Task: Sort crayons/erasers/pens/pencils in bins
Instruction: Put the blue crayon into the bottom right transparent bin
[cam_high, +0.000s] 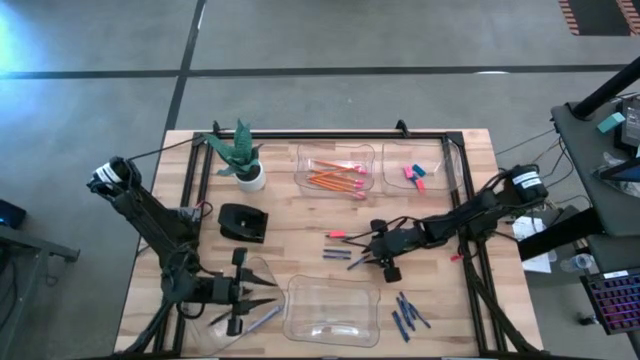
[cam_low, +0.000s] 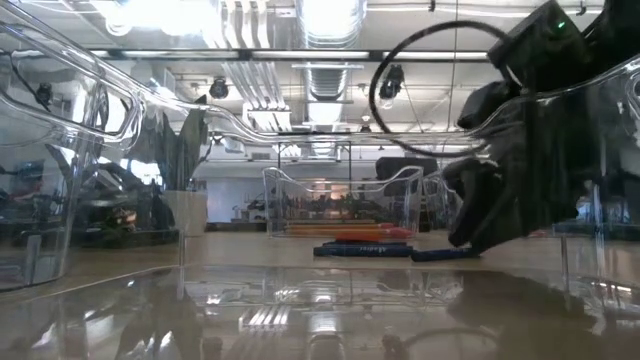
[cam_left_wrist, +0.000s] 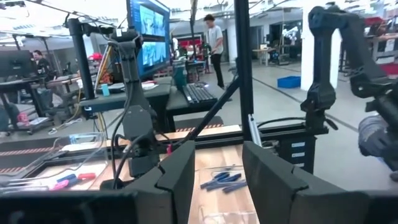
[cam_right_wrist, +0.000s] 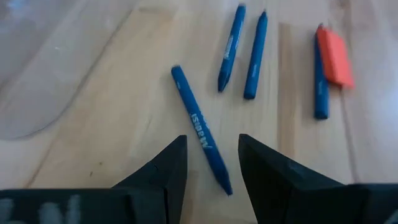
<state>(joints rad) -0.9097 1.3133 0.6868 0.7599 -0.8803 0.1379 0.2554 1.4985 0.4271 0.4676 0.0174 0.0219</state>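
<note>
Right pincer (cam_right_wrist: 211, 165) open, crayon (cam_right_wrist: 200, 129) between fingers

Bright overhead lights glare off the clear bin (cam_low: 90, 150); nearby surfaces blur.

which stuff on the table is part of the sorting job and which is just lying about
Part of the job:
- pencils in a far bin
- erasers in the next far bin
- crayons loose near the front edge
- crayon under the open right end effector
- left end effector, open, over a near bin

Just lying about:
- potted plant
- black box
</note>
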